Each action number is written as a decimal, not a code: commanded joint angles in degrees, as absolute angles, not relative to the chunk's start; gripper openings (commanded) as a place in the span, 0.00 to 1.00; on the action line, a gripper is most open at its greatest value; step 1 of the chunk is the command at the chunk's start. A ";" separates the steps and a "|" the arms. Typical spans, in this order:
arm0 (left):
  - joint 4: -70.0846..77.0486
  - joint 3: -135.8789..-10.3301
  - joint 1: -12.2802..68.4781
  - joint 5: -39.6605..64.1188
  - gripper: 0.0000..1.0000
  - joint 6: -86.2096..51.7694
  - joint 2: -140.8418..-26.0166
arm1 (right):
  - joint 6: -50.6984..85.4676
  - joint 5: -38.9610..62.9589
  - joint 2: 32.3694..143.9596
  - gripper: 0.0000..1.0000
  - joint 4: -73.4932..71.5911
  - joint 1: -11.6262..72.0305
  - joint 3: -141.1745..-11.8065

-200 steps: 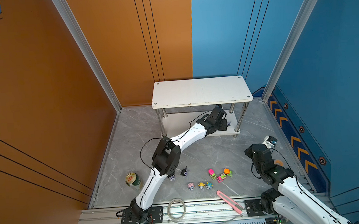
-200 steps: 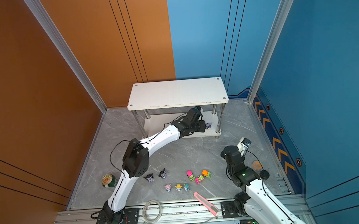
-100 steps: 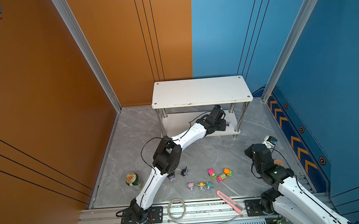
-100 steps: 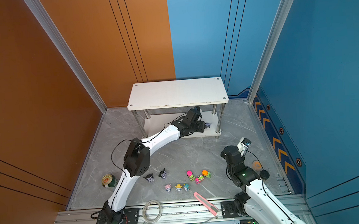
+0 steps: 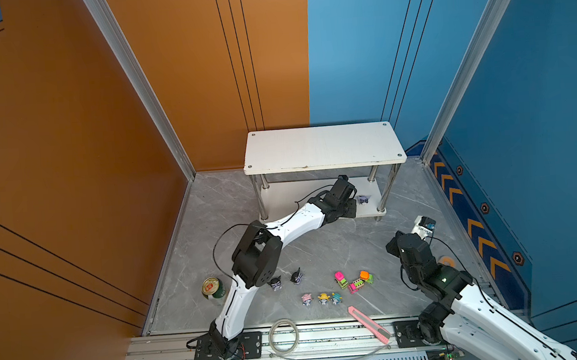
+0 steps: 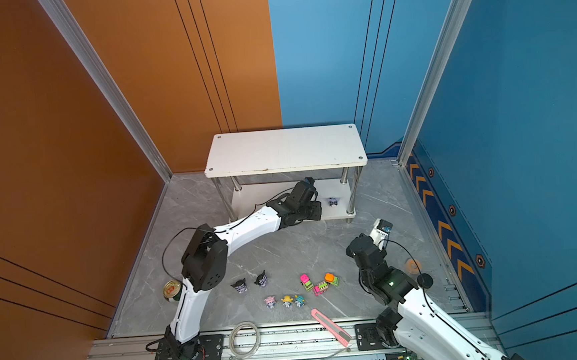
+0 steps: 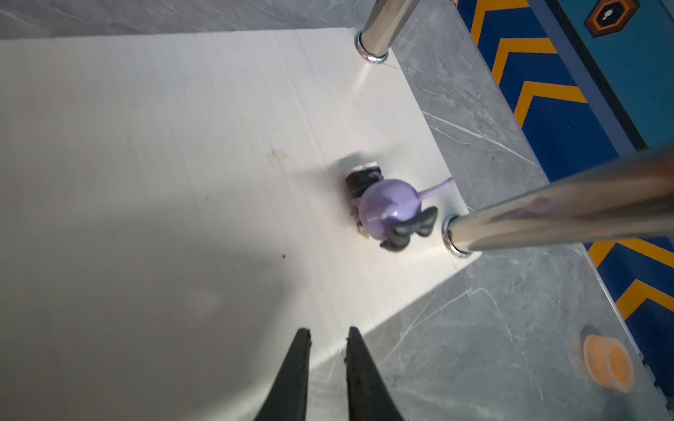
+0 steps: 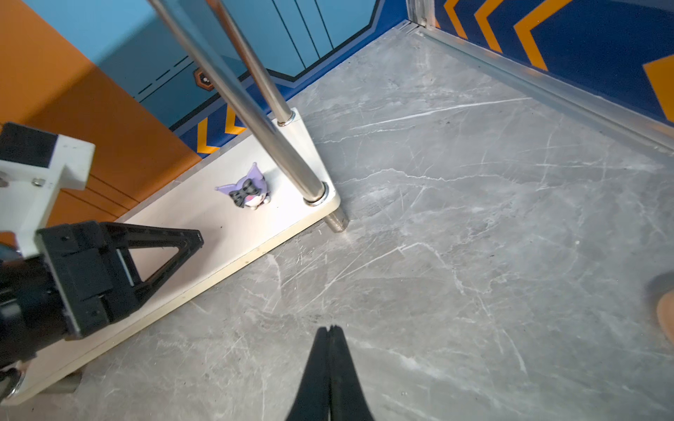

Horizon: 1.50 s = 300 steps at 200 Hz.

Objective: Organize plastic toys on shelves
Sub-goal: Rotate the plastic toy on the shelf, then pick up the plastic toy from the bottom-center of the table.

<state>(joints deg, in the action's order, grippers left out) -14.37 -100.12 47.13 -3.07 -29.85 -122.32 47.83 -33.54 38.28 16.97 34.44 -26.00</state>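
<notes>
One black-purple pointy-eared figurine stands on the white two-tier rack's lower board, 3 o'clock end; eight plastic toys wait on the table; my left jaws slightly spread, empty; right jaws pressed together.

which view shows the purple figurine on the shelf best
Right wrist view: the purple figurine is sharp, ears, bow and face showing. Left wrist view: it is larger but blurred, seen from above. In both top views it is tiny.
</notes>
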 commanded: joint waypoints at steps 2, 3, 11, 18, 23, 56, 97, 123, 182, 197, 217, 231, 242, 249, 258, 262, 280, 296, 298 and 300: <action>-11.29 -93.26 48.58 -6.89 0.23 -29.41 -113.80 | 48.49 -39.38 38.08 0.21 26.52 39.69 -27.93; -11.32 -92.86 48.63 -6.96 0.23 -29.38 -113.37 | 48.59 -39.47 38.11 0.22 26.75 40.72 -27.94; -11.34 -89.93 49.23 -7.82 0.24 -29.02 -110.94 | 49.70 -40.03 38.76 0.27 28.59 43.81 -28.10; -11.34 -87.33 49.50 -8.40 0.24 -28.83 -108.85 | 50.77 -40.48 39.70 0.30 30.23 45.97 -28.42; -11.39 -85.33 49.74 -8.87 0.25 -28.83 -107.21 | 51.44 -40.79 40.60 0.32 31.08 47.96 -28.64; -10.29 -70.39 50.89 -12.37 0.29 -29.96 -96.11 | 53.00 -43.23 50.99 0.36 32.87 61.24 -31.87; -15.32 -53.83 51.89 -17.77 0.38 -33.21 -81.84 | 45.94 -39.74 67.51 0.39 24.52 70.92 -39.16; -17.68 -45.55 52.14 -20.35 0.43 -36.31 -72.28 | 37.57 -30.69 74.12 0.63 11.12 72.41 -41.16; -26.19 -34.44 47.96 -25.22 0.98 -40.81 -53.40 | 21.95 -11.49 92.10 0.97 8.71 72.87 -55.53; -27.08 -32.72 45.96 -24.91 0.98 -41.13 -50.19 | 19.67 -7.74 96.30 1.00 9.49 72.75 -59.56; -28.05 -31.15 43.74 -23.64 0.98 -41.25 -46.79 | 17.88 -5.38 100.85 1.00 11.25 72.56 -64.18; -28.37 -30.50 42.53 -22.97 0.98 -41.15 -44.92 | 17.59 -4.02 102.78 1.00 12.18 72.00 -66.06; -28.64 -30.19 41.52 -22.56 0.98 -40.98 -43.78 | 17.50 -3.96 103.87 1.00 13.08 71.60 -67.16; -28.74 -29.93 40.89 -22.20 0.98 -40.81 -43.25 | 17.54 -3.94 104.20 1.00 13.56 71.27 -67.54; -28.76 -29.63 40.03 -21.64 0.98 -40.63 -42.67 | 17.75 -3.90 104.32 0.98 13.77 70.81 -67.70; -28.82 -29.54 39.72 -21.39 0.98 -40.63 -42.40 | 17.91 -3.74 104.35 0.98 13.87 70.64 -67.68; -28.79 -28.93 38.37 -20.25 0.99 -40.39 -41.84 | 18.33 -3.77 104.21 0.94 14.85 69.90 -67.60; -28.25 -28.55 37.63 -19.43 0.98 -40.15 -41.88 | 18.28 -3.57 104.02 0.91 15.70 69.65 -67.42; -28.07 -28.49 37.55 -19.29 0.97 -40.10 -41.91 | 18.30 -3.60 104.12 0.90 15.83 69.62 -67.44; -27.93 -28.48 37.45 -19.26 0.96 -40.13 -41.92 | 18.29 -3.47 104.08 0.89 15.93 69.61 -67.42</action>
<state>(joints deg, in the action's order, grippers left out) -29.58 -29.87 38.52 -22.02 -40.56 -42.19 19.90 -5.58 104.22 12.95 70.06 -66.37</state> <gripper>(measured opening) 0.984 0.920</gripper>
